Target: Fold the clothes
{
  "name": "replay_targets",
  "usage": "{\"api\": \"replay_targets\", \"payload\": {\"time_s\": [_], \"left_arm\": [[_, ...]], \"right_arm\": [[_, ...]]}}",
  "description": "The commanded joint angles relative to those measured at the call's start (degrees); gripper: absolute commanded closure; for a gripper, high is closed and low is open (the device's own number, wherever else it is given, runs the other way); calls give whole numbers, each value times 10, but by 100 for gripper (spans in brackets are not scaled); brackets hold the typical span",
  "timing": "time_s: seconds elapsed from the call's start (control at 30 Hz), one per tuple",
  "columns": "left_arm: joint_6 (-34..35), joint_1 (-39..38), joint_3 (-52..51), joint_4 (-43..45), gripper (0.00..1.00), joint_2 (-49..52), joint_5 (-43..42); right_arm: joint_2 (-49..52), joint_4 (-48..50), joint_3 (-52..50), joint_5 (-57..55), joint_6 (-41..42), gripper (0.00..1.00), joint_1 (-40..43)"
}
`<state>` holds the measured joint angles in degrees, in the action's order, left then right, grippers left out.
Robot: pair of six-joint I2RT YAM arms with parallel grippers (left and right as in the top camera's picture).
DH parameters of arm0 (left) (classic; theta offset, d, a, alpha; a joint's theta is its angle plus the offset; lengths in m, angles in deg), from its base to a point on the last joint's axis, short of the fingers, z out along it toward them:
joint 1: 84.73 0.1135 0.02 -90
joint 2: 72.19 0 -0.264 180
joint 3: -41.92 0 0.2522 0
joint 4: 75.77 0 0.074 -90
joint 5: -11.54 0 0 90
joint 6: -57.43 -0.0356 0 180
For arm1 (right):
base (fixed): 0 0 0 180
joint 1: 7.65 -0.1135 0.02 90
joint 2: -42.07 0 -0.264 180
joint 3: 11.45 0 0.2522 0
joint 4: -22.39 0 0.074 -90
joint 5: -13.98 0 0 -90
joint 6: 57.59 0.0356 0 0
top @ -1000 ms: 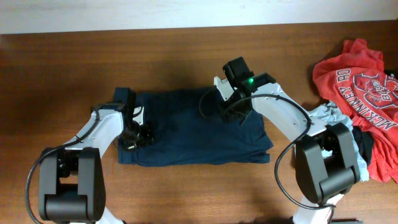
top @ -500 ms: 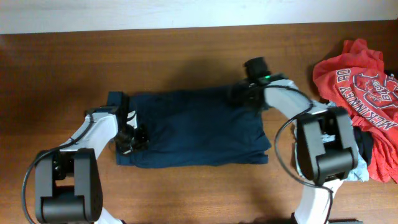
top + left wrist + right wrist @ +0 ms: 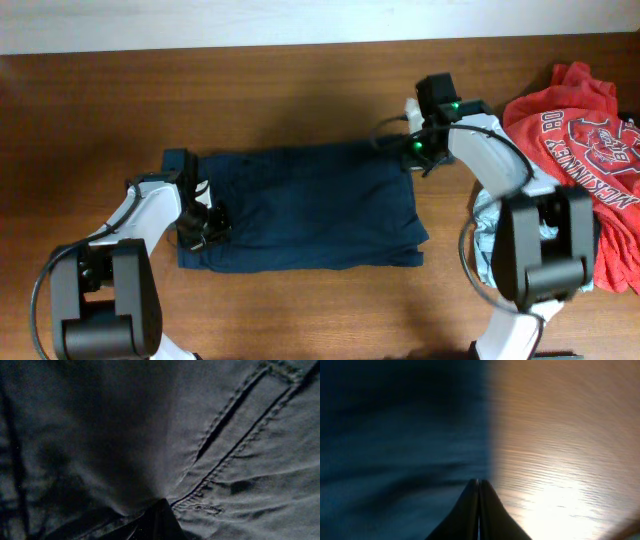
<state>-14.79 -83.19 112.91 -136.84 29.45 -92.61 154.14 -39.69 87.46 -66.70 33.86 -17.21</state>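
Navy clothes (image 3: 300,210) are lying flat on the worktop (image 3: 300,90), long axis running nine to three; left fingers (image 3: 156,522) and right fingers (image 3: 470,510) are sitting closed at its nine and two o'clock edges.

Left arm (image 3: 150,205): elbow bent, reaching in to the left end of the clothes (image 3: 300,205).
Left gripper (image 3: 205,222): set down on that end, jaws closed, with a pinch of cloth drawn up at the fingertips (image 3: 159,520).
Right arm (image 3: 490,165): arched round toward the far right corner of the clothes.
Right gripper (image 3: 415,158): jaws closed tight, tips meeting at the right edge of the clothes.
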Motion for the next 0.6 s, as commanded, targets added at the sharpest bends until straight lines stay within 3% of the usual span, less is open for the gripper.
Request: {"api": "replay_targets", "payload": {"time_s": [0.0, 0.13, 0.23, 0.33, 0.57], "left_arm": [[-7, 7, 1, 6, 99, -23, 32], [-7, 7, 1, 15, 98, -23, 31], [-7, 7, 1, 19, 99, -23, 12], [-7, 0, 1, 40, 98, -23, -11], [-7, -35, 1, 57, 99, -23, -17]], "right_arm": [[-43, -15, 20, 179, -114, 96, -69], [-11, -16, 13, 137, -212, 96, -150], [17, -2, 13, 39, -229, 96, -187], [47, -3, 13, 68, -323, 96, -213], [73, -9, 13, 83, -451, 96, -257]]}}
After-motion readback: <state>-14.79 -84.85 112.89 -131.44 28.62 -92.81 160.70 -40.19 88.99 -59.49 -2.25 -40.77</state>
